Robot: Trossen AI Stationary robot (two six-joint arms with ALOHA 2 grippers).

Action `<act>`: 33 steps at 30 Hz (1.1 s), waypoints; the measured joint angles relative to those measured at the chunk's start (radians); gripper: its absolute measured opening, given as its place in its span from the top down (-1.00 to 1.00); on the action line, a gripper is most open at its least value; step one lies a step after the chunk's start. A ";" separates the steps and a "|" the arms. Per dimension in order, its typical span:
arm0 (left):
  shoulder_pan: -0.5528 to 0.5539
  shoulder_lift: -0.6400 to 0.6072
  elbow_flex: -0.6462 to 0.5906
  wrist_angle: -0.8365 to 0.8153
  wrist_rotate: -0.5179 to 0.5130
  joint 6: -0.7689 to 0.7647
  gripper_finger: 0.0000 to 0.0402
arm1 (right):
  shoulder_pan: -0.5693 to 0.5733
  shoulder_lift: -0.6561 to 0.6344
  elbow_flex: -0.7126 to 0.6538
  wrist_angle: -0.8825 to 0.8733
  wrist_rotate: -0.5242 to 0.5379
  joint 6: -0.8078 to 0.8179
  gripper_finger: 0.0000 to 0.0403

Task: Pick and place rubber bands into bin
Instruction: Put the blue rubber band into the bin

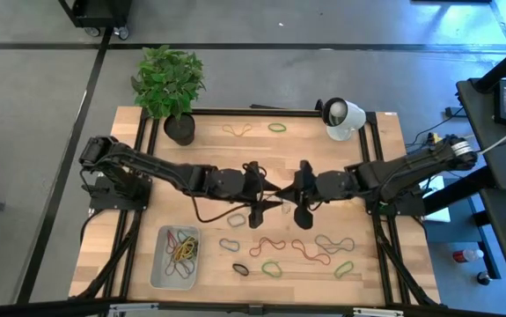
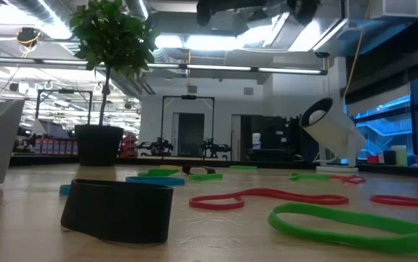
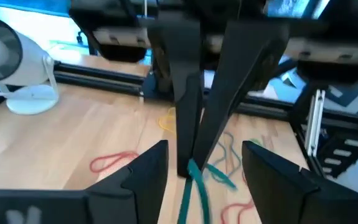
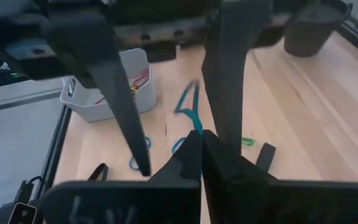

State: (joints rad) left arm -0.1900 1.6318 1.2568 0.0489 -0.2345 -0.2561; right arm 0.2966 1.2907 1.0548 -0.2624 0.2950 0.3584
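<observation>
Bin (image 1: 175, 269) front-left on table (image 1: 385, 150); rubber bands (image 1: 301, 251) right of it; plant (image 1: 170, 88) back-left.

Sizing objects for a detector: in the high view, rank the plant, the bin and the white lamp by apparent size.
1. Plant, largest with its foliage.
2. Bin, somewhat smaller.
3. White lamp, smallest.

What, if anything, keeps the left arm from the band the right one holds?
Probably nothing: the left gripper has open jaws either side of the band, pinched by the shut right gripper.
</observation>
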 joint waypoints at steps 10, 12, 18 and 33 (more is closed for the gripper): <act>-0.021 0.000 0.000 -0.114 -0.010 -0.055 0.28 | 0.000 0.007 0.007 0.018 0.000 0.002 1.00; -0.020 0.000 0.000 -0.112 -0.010 -0.049 0.39 | 0.000 0.007 0.007 0.018 0.000 0.003 1.00; -0.020 0.000 0.000 -0.113 -0.008 -0.037 0.92 | 0.000 0.007 0.007 0.008 0.000 0.008 1.00; -0.098 -0.129 0.001 -0.344 -0.032 -0.153 0.99 | -0.001 0.006 0.007 -0.247 -0.001 0.112 0.17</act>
State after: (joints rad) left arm -0.2878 1.5025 1.2575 -0.2951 -0.2668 -0.4096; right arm 0.2958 1.2968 1.0615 -0.5092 0.2944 0.4702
